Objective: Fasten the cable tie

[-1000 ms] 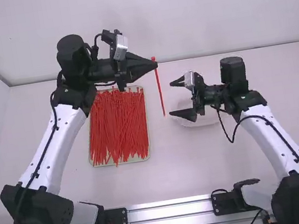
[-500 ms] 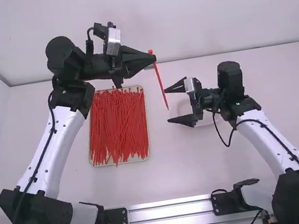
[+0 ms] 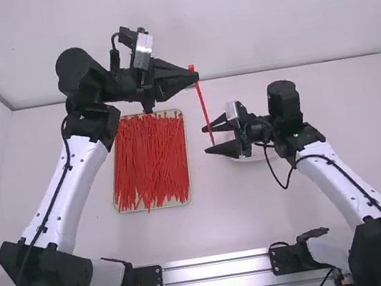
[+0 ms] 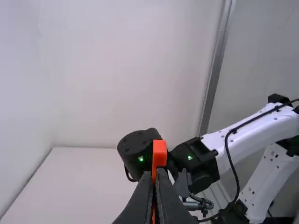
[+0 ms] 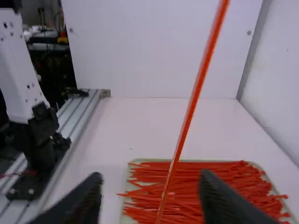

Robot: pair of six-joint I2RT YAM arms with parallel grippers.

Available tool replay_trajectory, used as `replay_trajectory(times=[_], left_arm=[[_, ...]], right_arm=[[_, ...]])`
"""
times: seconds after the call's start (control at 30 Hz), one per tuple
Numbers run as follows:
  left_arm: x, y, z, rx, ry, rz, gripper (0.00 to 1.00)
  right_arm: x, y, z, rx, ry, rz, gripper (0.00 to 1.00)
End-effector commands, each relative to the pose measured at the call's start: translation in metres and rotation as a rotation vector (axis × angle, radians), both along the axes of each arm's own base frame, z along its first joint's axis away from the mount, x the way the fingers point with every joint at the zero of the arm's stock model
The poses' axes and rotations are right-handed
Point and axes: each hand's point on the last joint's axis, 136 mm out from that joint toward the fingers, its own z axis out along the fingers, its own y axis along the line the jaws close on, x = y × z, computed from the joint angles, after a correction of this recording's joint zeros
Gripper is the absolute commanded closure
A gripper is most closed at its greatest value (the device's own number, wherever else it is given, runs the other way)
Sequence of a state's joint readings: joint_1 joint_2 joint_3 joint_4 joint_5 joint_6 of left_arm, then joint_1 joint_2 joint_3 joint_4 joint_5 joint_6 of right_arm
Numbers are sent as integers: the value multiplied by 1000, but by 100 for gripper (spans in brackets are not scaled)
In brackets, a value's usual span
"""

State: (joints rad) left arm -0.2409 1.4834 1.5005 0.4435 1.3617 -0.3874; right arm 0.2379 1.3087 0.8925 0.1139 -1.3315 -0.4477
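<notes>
- Here, the left pincer (image 3: 193, 78) was clamped shut on the head end of one red cable tie (image 3: 203, 108), held up over the counter (image 3: 364, 97) just right of the far end of the tray (image 3: 190, 179) of spare ties; the tail hung down, slightly tilted.
- Right pincer (image 3: 219, 137) was about half open and held nothing, with the tail tip roughly between its fingers.
- Risk: the tail looked thin and unsupported, so a closing finger could nudge it aside and the grab would miss. A bump could also twist the tie in the left pincer's narrow hold.
- Versus a second earlier: the right pincer had slid left up to the tail, the left arm had lifted slightly, and the tie leaned more.
</notes>
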Motion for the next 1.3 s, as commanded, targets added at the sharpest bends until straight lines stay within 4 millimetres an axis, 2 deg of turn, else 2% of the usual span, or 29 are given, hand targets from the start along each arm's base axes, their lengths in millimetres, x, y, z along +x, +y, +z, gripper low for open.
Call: replay_trajectory(times=[0.0,0.03,0.07,0.1,0.23,0.3,0.33,0.37,0.7,1.07,1.1,1.13,1.17,1.23,1.27], left_arm=[[-15,6,23,-10,-60,-9,98],[-16,7,23,-10,-61,-8,98],[-15,7,23,-11,-61,-6,98],[-16,7,23,-11,-61,-8,98],[-15,7,23,-10,-61,-7,98],[-14,8,23,-10,-61,-4,98],[-14,8,23,-10,-61,-4,98],[-13,10,23,-10,-61,3,98],[-6,17,23,-11,-55,34,98],[-6,15,21,-7,-52,31,98],[-6,14,21,-7,-53,28,98],[-6,14,21,-7,-53,29,98],[-6,14,21,-7,-54,29,98],[-6,14,21,-7,-52,28,98],[-6,14,21,-7,-53,28,98]], right_arm=[[-2,3,-2,-3,9,5,60],[-2,3,-2,-4,8,5,63],[-2,5,-3,-7,8,4,73],[-2,5,-3,-10,9,0,77],[-2,6,-6,-18,22,-6,81],[-1,4,-6,-19,29,-11,94],[-1,4,-6,-19,29,-11,94],[1,2,-6,-18,31,-16,100],[4,-2,-9,-24,39,-32,100],[3,-1,-8,-24,39,-29,100],[3,-2,-8,-23,39,-31,83],[3,-2,-8,-24,39,-32,74],[4,-2,-9,-24,40,-32,71],[4,-1,-9,-29,45,-39,54],[7,-2,-11,-36,51,-56,53]])
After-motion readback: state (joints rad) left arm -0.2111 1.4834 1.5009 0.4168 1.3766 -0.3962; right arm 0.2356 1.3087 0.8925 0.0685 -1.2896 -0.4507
